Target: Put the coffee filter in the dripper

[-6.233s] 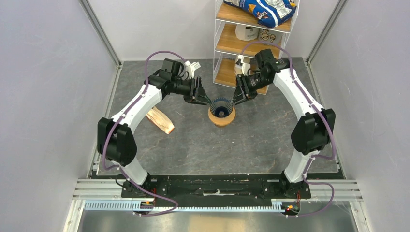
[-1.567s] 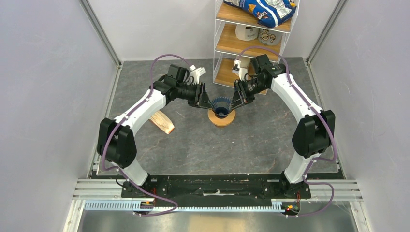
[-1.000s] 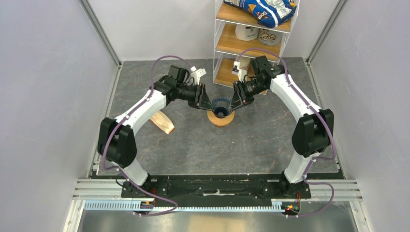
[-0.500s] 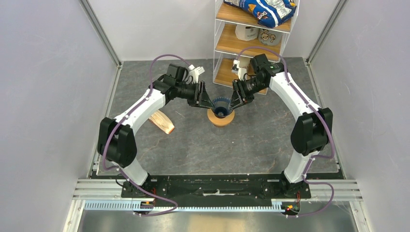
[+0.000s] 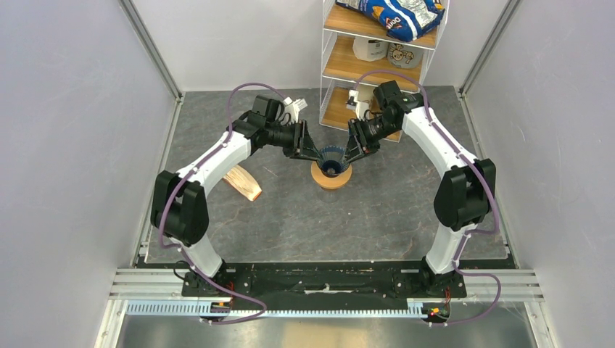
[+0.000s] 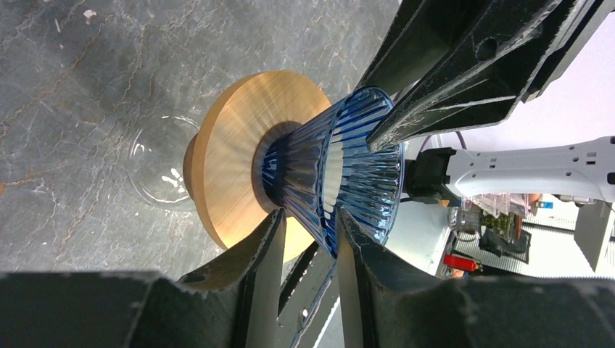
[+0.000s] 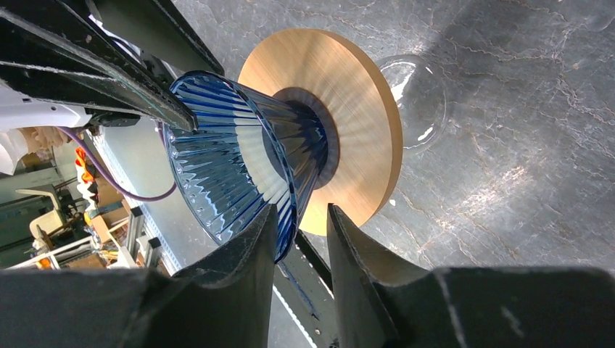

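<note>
On round wooden ring (image 5: 331, 183): dark blue ribbed dripper (image 5: 332, 161), no filter seen.
Left gripper (image 6: 310, 217), right gripper (image 7: 301, 212): slightly parted astride its rim.
Remaining: filter placement.

The whole table (image 5: 326, 217) is seen from high above and behind the arm bases, facing down and toward the far wall. The dripper (image 6: 341, 170) on its wooden ring (image 6: 232, 174) is viewed very closely from the left by the left wrist camera and from the right by the right wrist camera. It is shared by all three views.
</note>
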`<state>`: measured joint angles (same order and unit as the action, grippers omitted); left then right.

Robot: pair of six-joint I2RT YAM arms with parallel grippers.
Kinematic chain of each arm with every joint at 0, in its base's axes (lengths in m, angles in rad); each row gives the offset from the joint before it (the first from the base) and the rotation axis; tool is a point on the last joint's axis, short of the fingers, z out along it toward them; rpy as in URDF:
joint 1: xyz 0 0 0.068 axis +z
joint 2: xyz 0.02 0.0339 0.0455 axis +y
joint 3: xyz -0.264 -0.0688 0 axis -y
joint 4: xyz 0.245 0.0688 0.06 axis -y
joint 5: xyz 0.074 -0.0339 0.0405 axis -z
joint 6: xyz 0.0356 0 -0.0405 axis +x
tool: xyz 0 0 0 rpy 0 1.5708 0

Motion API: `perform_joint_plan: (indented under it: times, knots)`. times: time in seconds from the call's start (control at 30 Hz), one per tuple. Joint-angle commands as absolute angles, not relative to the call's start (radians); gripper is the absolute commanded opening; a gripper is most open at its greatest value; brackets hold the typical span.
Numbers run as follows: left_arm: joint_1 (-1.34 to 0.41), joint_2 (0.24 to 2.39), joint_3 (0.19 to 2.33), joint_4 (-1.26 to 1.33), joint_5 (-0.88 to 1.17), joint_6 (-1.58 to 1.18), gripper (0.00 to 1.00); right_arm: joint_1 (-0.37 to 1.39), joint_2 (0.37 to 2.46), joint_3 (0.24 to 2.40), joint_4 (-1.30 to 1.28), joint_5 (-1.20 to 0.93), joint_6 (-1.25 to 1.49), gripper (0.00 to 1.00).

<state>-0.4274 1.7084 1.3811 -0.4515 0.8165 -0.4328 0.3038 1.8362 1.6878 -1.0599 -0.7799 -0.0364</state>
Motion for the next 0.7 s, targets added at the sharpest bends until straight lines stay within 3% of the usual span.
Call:
perform_joint_plan:
  times: [0.0, 0.67]
  knots:
    - [-0.425, 1.724, 1.389, -0.432, 0.798, -0.440, 0.37, 0.305, 1.845, 1.722, -1.056, -0.767, -0.035, 0.37]
    - [-0.425, 1.743, 1.314, -0.472, 0.746, -0.368, 0.30, 0.307, 1.870, 1.716, -1.038, -0.761, -0.028, 0.35]
